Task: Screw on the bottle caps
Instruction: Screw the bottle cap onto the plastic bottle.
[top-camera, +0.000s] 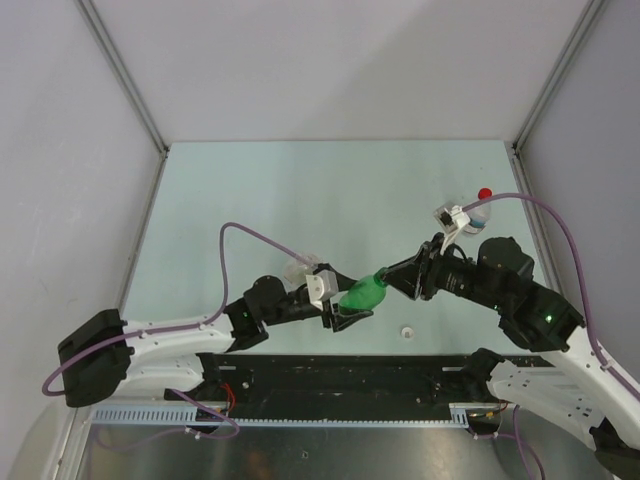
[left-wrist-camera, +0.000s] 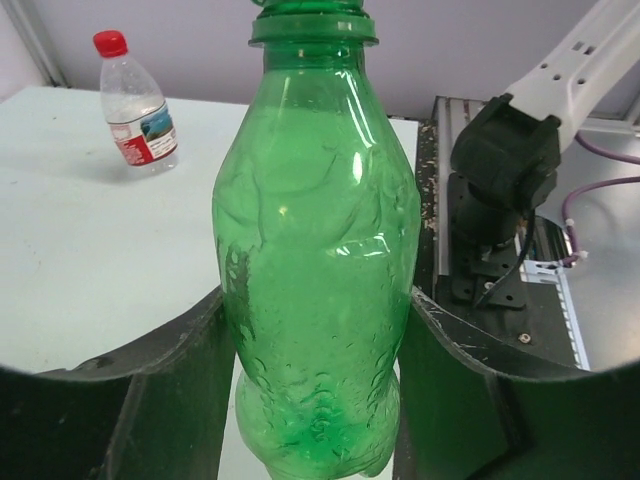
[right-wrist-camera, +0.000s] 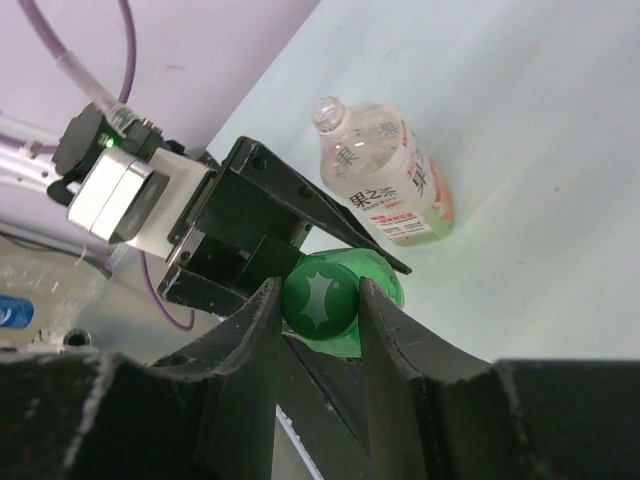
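Green cap, look: the small round green plastic screw cap shows end-on, low in the middle of the right wrist view, with a pale star-shaped glint on its face.
Green cap, place: it sits at the neck of the translucent green plastic bottle, which is held off the table just below the middle of the top view.
Right gripper: the right gripper is clamped on the green cap, one black finger on each side.
Left gripper: the left gripper is closed around the green bottle's lower body, with both fingers against its sides.
Axis: the green bottle is steeply tilted. Its long axis runs from lower left to upper right in the top view, capped end toward the upper right.
Seating: I cannot tell whether the green cap is fully threaded.
White cap: a small round white plastic cap lies loose on the pale table, lower middle of the top view, just above the black rail.
Red cap: a small round red plastic cap tops the small clear red-labelled bottle, which stands upright at the upper left of the left wrist view.
Uncapped bottle: a wider clear orange-labelled bottle stands upright just beside the left gripper, open mouth toward the upper left of the right wrist view.
Room: bare table fills the upper half of the top view, out to the grey walls at left, back and right.
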